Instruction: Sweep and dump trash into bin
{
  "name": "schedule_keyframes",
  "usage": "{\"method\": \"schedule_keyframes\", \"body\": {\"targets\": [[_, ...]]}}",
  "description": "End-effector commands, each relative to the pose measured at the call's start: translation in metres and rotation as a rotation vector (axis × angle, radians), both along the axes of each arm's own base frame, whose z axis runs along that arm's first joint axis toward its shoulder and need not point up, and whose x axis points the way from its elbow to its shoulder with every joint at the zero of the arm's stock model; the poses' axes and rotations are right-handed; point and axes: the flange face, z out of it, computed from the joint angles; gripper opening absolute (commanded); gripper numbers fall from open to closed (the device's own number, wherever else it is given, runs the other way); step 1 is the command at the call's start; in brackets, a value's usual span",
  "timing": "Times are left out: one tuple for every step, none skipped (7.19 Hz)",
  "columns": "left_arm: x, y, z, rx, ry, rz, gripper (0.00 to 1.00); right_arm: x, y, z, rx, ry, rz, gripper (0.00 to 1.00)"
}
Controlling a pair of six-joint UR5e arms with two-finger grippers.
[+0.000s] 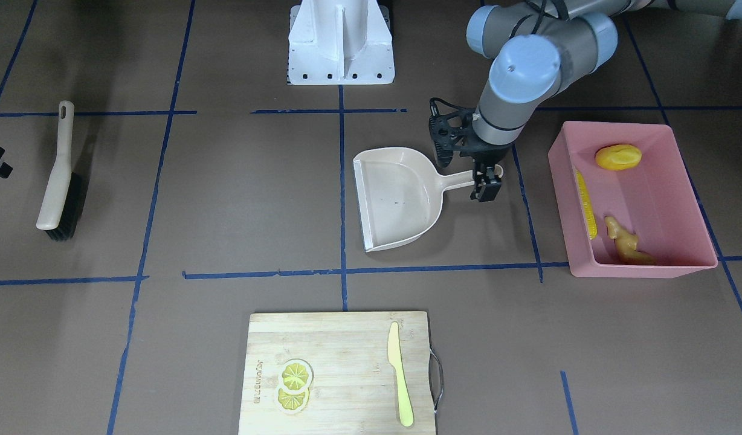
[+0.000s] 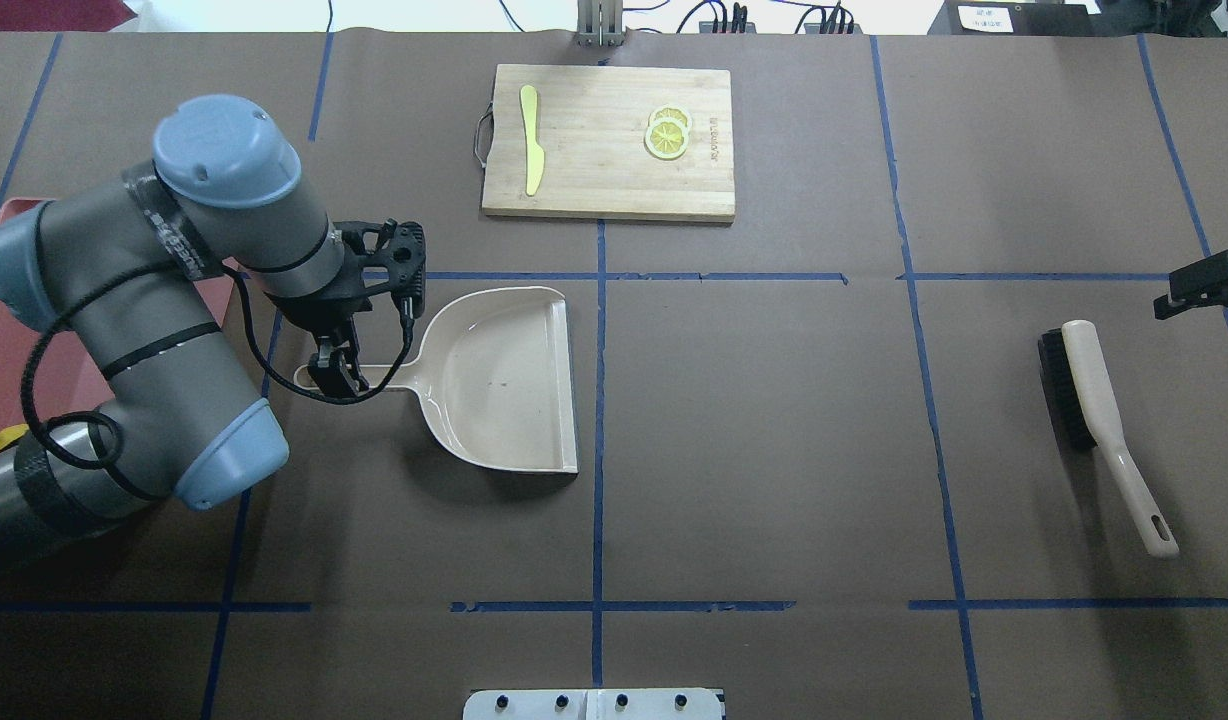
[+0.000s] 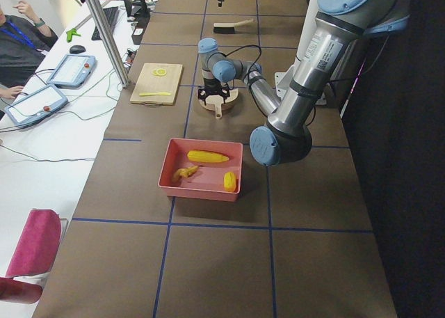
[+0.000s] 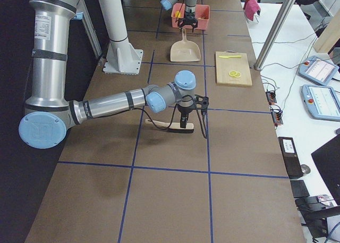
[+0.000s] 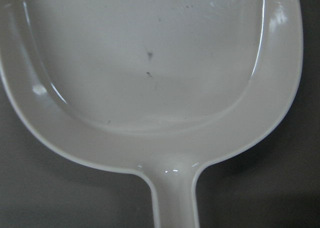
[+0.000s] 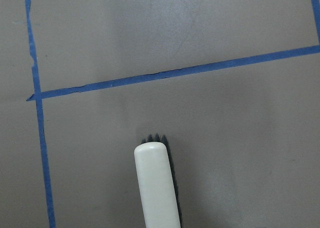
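trash (image 1: pixel 617 157) already in bin (image 1: pixel 643 267); my left gripper (image 1: pixel 487 186) sits over dustpan (image 1: pixel 401 199) handle, which points binward; it's open, not clamped.

The wide table (image 2: pixel 774 450) is covered in dull brown sheeting, ruled into big squares by blue tape (image 2: pixel 599 400) under flat, even light. Seen from the table's left end, a white desk (image 3: pixel 42 165) runs along at nine o'clock with a tablet (image 3: pixel 69 69) on it, and a metal pole (image 3: pixel 108 36) rises at eleven o'clock. A dark red chair (image 3: pixel 31 252) sits at seven o'clock, and a black screen (image 3: pixel 417 193) closes off three o'clock.
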Motion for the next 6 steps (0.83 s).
{"method": "schedule_keyframes", "body": {"targets": [[-0.065,-0.018,0.013,-0.184,-0.168,-0.121,1.00,0.000,0.000,-0.007,0.013,-0.006,-0.001,0.99],[-0.102,-0.041,0.014,-0.158,-0.128,-0.194,1.00,0.001,-0.004,-0.011,0.025,-0.009,0.002,0.99],[-0.151,-0.065,0.030,-0.180,-0.134,-0.290,1.00,0.005,-0.005,-0.012,0.028,-0.009,0.010,0.99],[-0.218,-0.091,0.035,-0.220,-0.126,-0.439,1.00,0.010,-0.007,-0.012,0.031,-0.011,0.016,0.99],[-0.260,-0.097,0.055,-0.284,-0.141,-0.540,1.00,0.019,-0.009,-0.009,0.062,-0.004,0.001,0.99],[-0.286,-0.094,0.092,-0.405,-0.168,-0.664,1.00,0.034,-0.011,0.000,0.096,0.014,-0.022,0.99]]}}
